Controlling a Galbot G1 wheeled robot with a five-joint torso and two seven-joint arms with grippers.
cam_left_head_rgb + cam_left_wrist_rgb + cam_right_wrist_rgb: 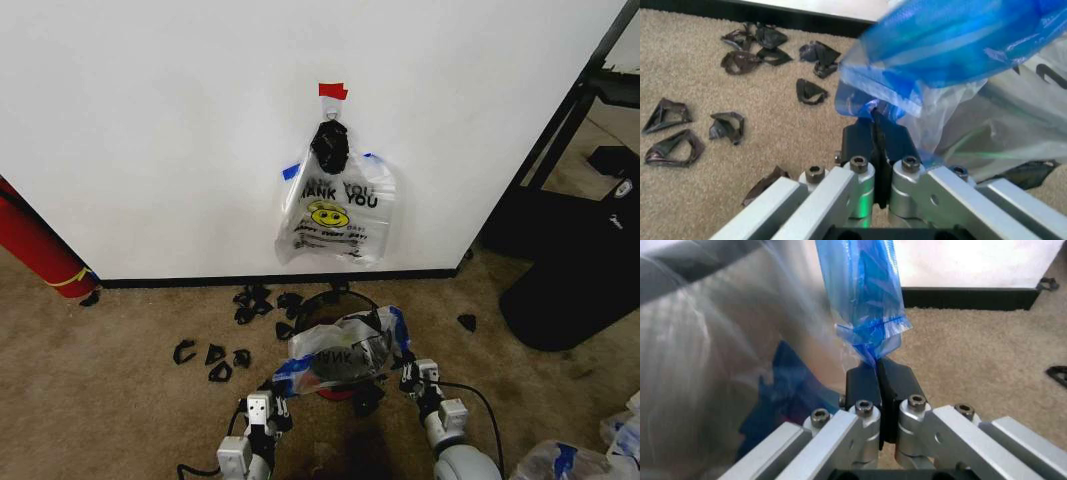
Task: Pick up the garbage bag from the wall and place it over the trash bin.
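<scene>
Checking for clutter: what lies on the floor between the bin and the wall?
Head view: black scraps on bare carpet between bin and wall.

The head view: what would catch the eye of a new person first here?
First, the garbage bag stretched over the trash bin, with the left gripper and the right gripper each shut on one of its blue edges. Next, the bunch of like bags hanging on the white wall under red tape.
</scene>
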